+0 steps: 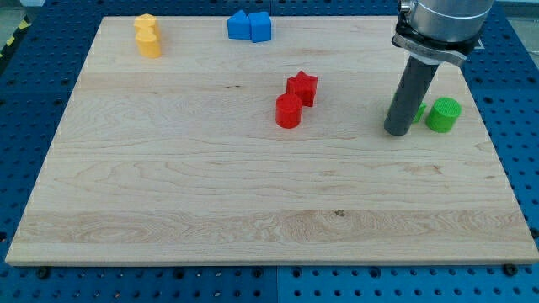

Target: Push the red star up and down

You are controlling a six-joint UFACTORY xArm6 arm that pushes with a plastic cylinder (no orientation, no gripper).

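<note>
The red star (302,87) lies on the wooden board (210,185) near the middle, toward the view's top. A red cylinder (288,111) touches it at its lower left. My tip (396,130) rests on the board well to the view's right of the red star, about a hundred pixels away and slightly lower. The rod stands right beside a green block (418,113) that it partly hides.
A green cylinder (443,114) sits at the view's right, just past the partly hidden green block. Two blue blocks (249,26) touch each other at the view's top centre. Two yellow blocks (147,35) stand together at the top left.
</note>
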